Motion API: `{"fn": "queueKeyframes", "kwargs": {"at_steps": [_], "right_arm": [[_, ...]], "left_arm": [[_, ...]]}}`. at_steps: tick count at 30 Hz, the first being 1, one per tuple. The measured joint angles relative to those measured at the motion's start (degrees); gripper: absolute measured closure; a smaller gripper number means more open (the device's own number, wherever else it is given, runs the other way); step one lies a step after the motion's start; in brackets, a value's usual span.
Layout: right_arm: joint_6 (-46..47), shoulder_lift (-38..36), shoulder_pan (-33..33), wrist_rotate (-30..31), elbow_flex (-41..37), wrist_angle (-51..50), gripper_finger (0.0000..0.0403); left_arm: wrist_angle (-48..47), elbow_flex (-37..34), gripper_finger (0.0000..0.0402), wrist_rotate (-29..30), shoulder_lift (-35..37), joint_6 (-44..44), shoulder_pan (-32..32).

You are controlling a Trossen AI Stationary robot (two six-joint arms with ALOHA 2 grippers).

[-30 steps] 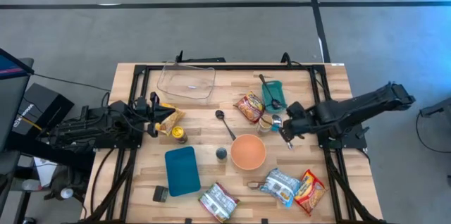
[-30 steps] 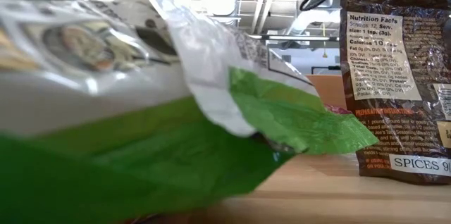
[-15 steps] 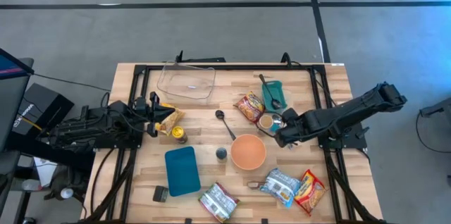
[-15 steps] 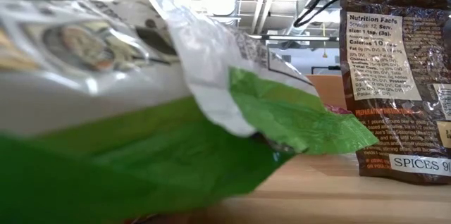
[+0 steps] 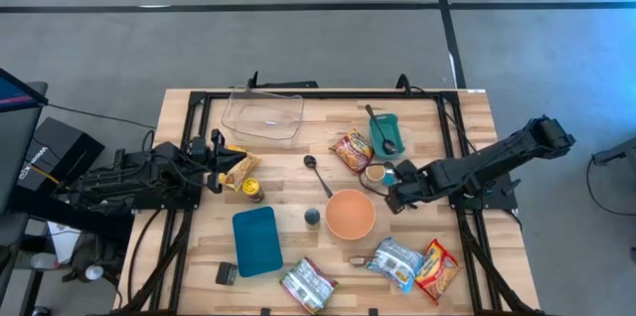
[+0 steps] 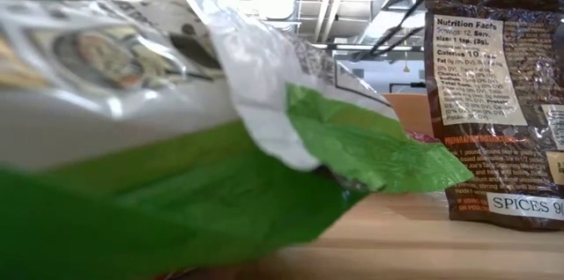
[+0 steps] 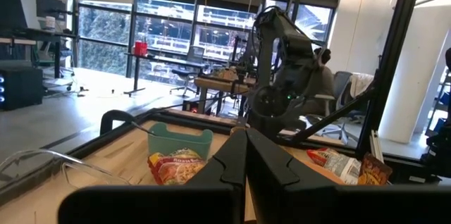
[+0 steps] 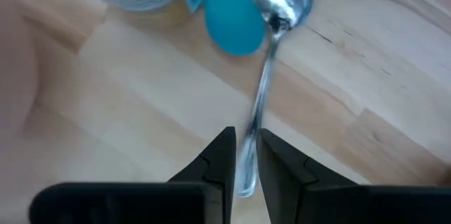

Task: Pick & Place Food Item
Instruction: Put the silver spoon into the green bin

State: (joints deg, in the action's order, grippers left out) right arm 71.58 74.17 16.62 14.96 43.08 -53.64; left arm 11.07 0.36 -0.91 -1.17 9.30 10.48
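Right claw (image 8: 245, 155), low over the tabletop (image 5: 283, 182) beside the orange bowl (image 5: 350, 214), is nearly closed above a spoon (image 8: 271, 62) handle; the spoon's bowl lies by a blue lid (image 8: 232, 23) and a jar (image 5: 376, 172). Left claw (image 7: 246, 155), fully closed and empty, waits at the tabletop's left edge near a yellow packet (image 5: 238, 165).

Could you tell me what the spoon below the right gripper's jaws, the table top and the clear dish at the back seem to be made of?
Spoon: polished metal, probably steel; its bowl shows mirror-like highlights, lying on the table below the right gripper.
Table top: light wood planks with visible grain and seams, matte finish.
Clear dish: transparent, glass or hard plastic; the wood shows through it, so I cannot tell which.
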Motion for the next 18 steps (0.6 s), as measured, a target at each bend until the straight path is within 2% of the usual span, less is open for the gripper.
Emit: {"fn": "queueKeyframes", "kwargs": {"at_steps": [5, 13, 18], "right_arm": [[-0.61, -0.04, -2.01, 0.02, -1.63, 0.76, 0.035], [-6.65, -0.04, -6.19, -1.47, -4.99, 7.27, 0.035], [-9.07, -0.04, -9.19, -1.55, -5.11, 7.68, 0.035]], "left_arm": [[0.19, -0.02, 0.0401, 0.0, -0.39, 0.0, -0.01], [0.17, -0.02, 0.0401, 0.01, -0.43, 0.0, -0.01], [0.13, -0.01, 0.0401, 0.0, -0.43, 0.0, -0.02]]}}
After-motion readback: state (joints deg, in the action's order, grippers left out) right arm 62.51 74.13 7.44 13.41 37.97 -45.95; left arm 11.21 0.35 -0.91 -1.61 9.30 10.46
